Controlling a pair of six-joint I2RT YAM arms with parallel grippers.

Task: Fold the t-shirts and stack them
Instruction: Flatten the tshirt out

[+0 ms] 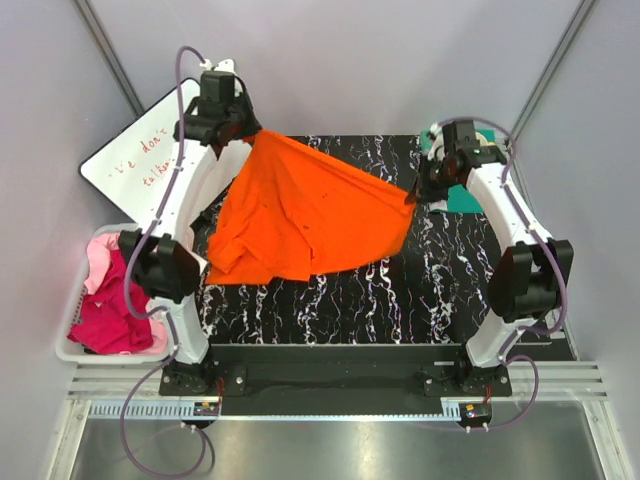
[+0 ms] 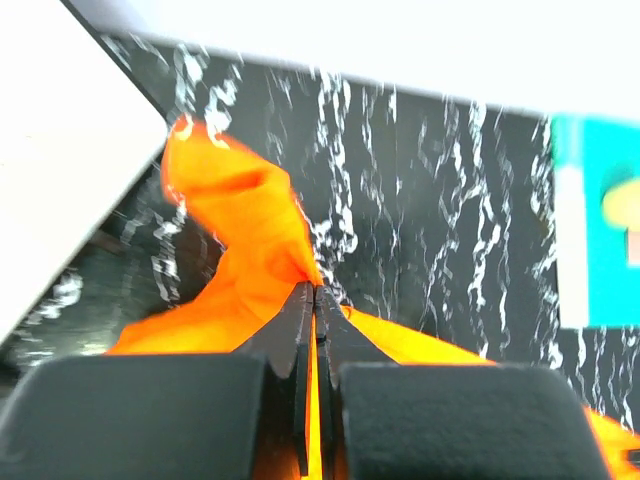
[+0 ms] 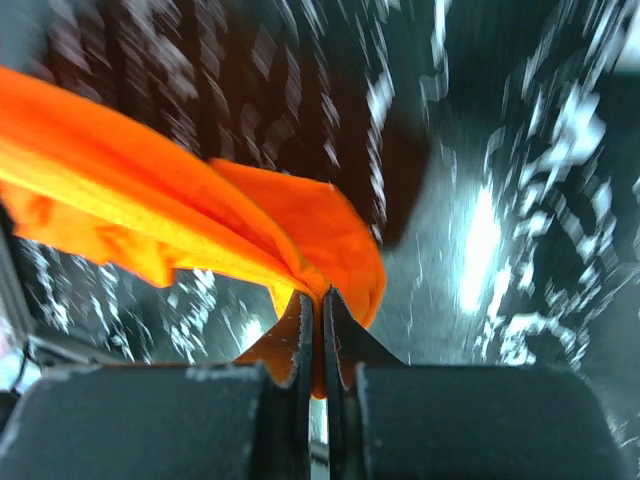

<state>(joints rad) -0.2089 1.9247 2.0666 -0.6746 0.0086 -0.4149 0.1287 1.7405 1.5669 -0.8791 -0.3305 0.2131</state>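
Left claw (image 2: 314,292): shut tight, both fingers pressed flat on a pinch of the orange t-shirt (image 1: 300,215), cloth bunching out past the tips and down either side. Right claw (image 3: 318,298): same, closed on another edge of that shirt, a fold curling over just ahead of the fingertips. From above, the shirt hangs spread between my two claws over the far half of the black marbled table (image 1: 400,290). My left holds the far-left corner up high, my right the right-hand corner a little nearer and lower. The top edge runs taut between them; the rest sags in a wide wrinkled sheet toward the near left, where its lower hem looks to rest on the table, though I cannot tell for sure. Teal mat (image 1: 462,200) lies just beside my right claw, partly hidden by that arm. White basket (image 1: 70,345) off the table's left edge holds a magenta t-shirt (image 1: 110,315) crumpled, with a pale pink t-shirt (image 1: 100,250) at its far end. Whiteboard (image 1: 130,165) with red writing lies beyond the basket.
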